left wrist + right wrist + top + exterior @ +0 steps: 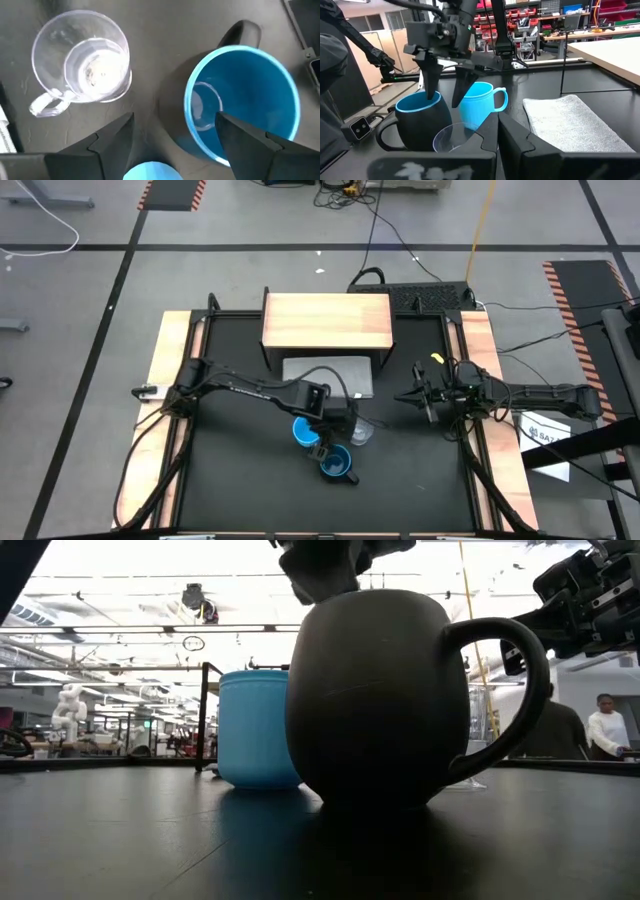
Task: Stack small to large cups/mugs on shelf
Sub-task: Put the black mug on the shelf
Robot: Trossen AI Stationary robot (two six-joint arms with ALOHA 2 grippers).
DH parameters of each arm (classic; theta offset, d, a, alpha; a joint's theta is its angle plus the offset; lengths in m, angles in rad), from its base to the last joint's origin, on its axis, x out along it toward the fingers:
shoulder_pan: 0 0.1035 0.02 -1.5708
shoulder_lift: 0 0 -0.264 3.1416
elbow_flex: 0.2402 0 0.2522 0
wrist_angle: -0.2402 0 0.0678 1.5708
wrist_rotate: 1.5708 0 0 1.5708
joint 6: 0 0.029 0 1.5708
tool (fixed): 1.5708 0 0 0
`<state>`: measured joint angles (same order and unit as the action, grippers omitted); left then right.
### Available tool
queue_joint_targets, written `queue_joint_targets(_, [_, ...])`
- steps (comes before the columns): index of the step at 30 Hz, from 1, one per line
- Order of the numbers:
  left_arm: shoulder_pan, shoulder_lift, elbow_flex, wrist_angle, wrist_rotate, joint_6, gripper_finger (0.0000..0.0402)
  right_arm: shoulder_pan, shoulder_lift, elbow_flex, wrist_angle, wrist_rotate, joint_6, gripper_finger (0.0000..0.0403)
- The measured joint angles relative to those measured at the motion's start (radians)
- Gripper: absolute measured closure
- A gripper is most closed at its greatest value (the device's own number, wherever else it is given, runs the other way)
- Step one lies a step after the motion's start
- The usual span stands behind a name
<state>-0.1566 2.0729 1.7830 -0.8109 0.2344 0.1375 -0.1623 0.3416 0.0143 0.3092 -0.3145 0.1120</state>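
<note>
The dark navy mug [337, 466] with a blue inside, the light-blue mug [303, 430] and the clear cup [362, 432] stand upright close together on the black table top. My left gripper [328, 444] points down over them, open. In the left wrist view one finger [250, 140] is over the navy mug's blue inside [250, 90] and the other [110, 145] is outside its rim, with the clear cup [80, 65] beside. The wooden-topped shelf [326, 320] stands at the far middle. My right gripper [405, 396] hovers shut to the right of the cups.
A flat grey mat [328, 377] lies in front of the shelf, also in the right wrist view [575, 125]. Wooden strips [170, 380] border the black table top on both sides. A person [605, 725] stands in the room beyond the table.
</note>
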Motion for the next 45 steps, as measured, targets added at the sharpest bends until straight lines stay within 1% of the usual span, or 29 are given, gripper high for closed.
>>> queue_joint_targets(4, [-0.001, 0.004, -0.001, 0.016, 0.001, 0.007, 0.0126, 0.0, 0.0, 0.0, 0.0, 0.0, 0.0, 0.0403])
queue_joint_targets(7, [-0.001, 0.01, -0.001, 0.029, 0.025, -0.007, 0.0141, 0.0, 0.0, 0.0, 0.0, 0.0, 0.0, 0.0403])
queue_joint_targets(15, [-0.001, 0.02, -0.004, 0.04, 0.052, -0.015, 0.0205, 0.0, 0.0, 0.0, 0.0, 0.0, 0.0, 0.0403])
queue_joint_targets(17, [-0.001, 0.019, -0.009, 0.062, 0.053, -0.015, 0.0221, 0.0, 0.0, 0.0, 0.0, 0.0, 0.0, 0.0403])
queue_joint_targets(25, [-0.001, 0.019, -0.012, 0.054, 0.055, -0.005, 0.0278, 0.0, 0.0, 0.0, 0.0, 0.0, 0.0, 0.0403])
queue_joint_targets(28, [-0.001, 0.019, -0.012, 0.054, 0.055, 0.0, 0.0308, 0.0, 0.0, 0.0, 0.0, 0.0, 0.0, 0.0403])
queue_joint_targets(33, [0.0, 0.026, -0.011, 0.059, 0.044, 0.025, 0.0382, 0.0, 0.0, 0.0, 0.0, 0.0, 0.0, 0.0403])
queue_joint_targets(39, [-0.002, 0.043, -0.008, 0.064, 0.016, 0.048, 0.0391, 0.0, 0.0, 0.0, 0.0, 0.0, 0.0, 0.0403])
queue_joint_targets(45, [-0.003, 0.042, -0.009, 0.065, 0.017, 0.065, 0.0392, 0.0, 0.0, 0.0, 0.0, 0.0, 0.0, 0.0403])
